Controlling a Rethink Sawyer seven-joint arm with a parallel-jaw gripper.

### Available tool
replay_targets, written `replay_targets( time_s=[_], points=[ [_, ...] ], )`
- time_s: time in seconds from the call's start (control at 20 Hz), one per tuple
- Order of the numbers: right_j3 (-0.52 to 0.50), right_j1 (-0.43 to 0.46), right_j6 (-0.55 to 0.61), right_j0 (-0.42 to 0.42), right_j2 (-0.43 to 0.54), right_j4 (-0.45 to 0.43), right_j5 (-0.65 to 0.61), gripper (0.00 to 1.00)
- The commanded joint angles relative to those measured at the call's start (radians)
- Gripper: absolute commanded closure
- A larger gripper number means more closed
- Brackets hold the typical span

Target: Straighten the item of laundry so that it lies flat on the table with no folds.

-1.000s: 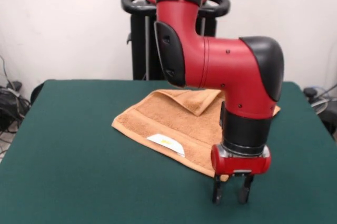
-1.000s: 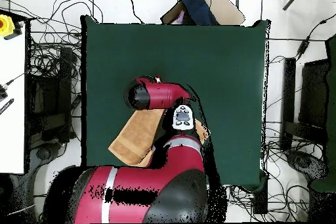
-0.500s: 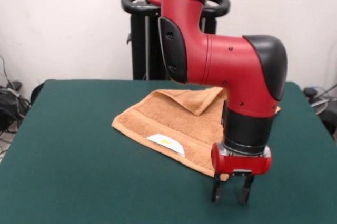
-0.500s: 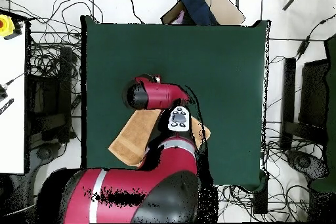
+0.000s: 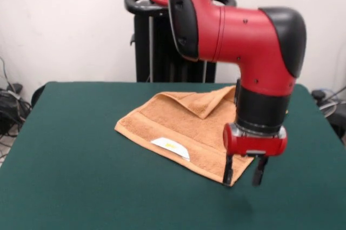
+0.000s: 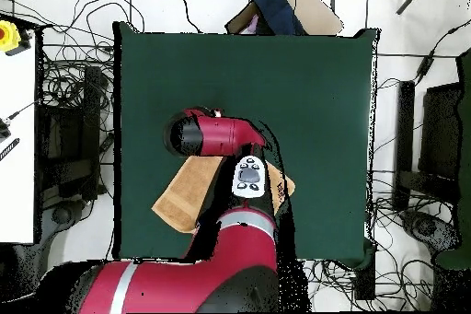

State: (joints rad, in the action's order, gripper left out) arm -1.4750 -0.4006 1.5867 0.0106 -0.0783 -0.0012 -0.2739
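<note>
The small orange-tan terry hand towel (image 5: 181, 130) lies on the large rectangular table topped with dark green felt-like cloth (image 5: 81, 181), toward the middle of it and angled so that one corner points at the front-view camera. It is not flat: at its far side a triangular flap (image 5: 203, 103) is folded over onto the body of the cloth. A woven border band runs along the near left edge. A small white tag (image 5: 171, 147) sits on top near that edge; it carries a yellowish mark, but no writing on it can be read.

The red and black arm's gripper (image 5: 244, 173) hangs above the towel's near right corner, its two dark fingers (image 5: 227, 171) spread apart with nothing between them. One finger stands in front of the towel's edge; the other shows against bare green cloth.

In the overhead view the arm covers most of the towel (image 6: 184, 198).
</note>
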Motion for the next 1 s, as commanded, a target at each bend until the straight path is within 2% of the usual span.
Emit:
replay_targets(
  time_s=[0.05, 0.2, 0.55, 1.0],
  points=[
    [-0.116, -0.081, 0.198, -0.005, -0.006, 0.036, -0.121, 0.0],
    [-0.136, -0.06, 0.201, -0.005, -0.012, 0.012, -0.067, 0.0],
    [-0.173, 0.058, 0.183, 0.042, 0.032, -0.027, 0.07, 0.0],
    [-0.205, 0.125, 0.187, 0.015, 0.008, -0.028, 0.144, 0.0]
  ],
)
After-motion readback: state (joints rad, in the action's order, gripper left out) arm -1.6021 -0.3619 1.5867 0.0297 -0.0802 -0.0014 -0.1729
